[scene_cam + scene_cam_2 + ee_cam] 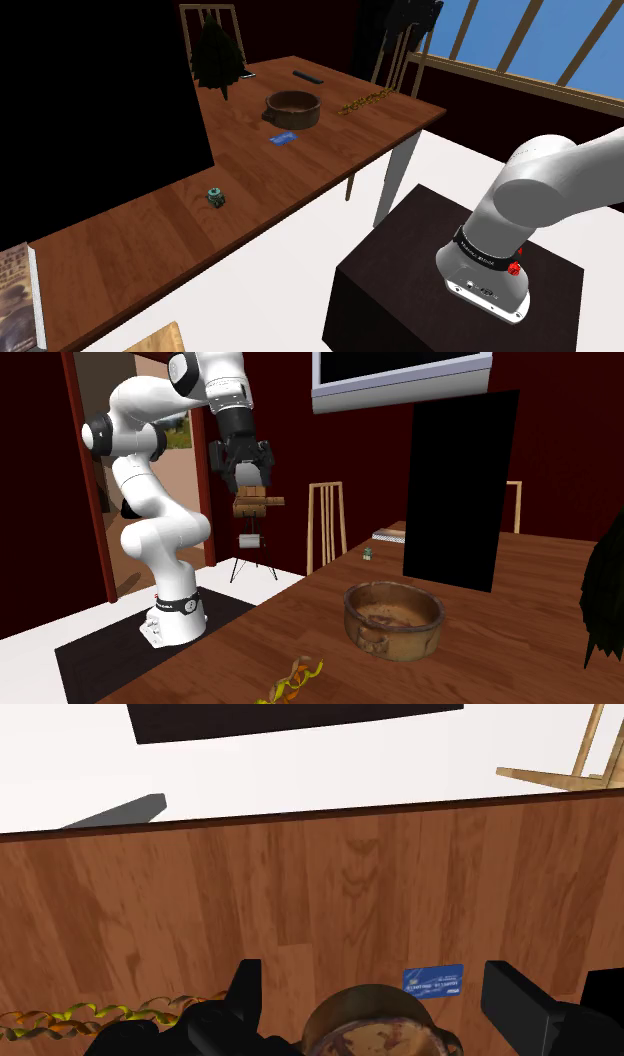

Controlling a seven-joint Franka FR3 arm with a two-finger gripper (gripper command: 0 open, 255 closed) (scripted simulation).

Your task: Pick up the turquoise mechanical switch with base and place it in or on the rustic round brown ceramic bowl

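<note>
Pincer (380, 1004) hung high over the worktop (150, 215) with its two black fingers (245, 989) spread wide and nothing between them. From the wrist view the brown bowl (330, 1009) showed below, in the gap between the fingers and untouched by them, and a small blue card (433, 979) lay on the wood just beside it. A curl of gold ribbon (90, 1016) lay on its other side.

From the shoulder view the turquoise switch (214, 196) sat alone on the bare wood, well apart from the bowl (292, 117), at about seven o'clock from it. The blue card (284, 139) lay near the bowl at six o'clock, the gold ribbon (365, 100) at three o'clock, and a small dark tree (216, 55) stood at ten o'clock. The arm's base sat on its dark stand (420, 270).

In the second exterior view the pincer (250, 490) pointed down from the raised white arm. The bowl (395, 637) stood in front with brown mottling inside, and the switch (368, 554) was a small speck well behind it, at about twelve o'clock.
</note>
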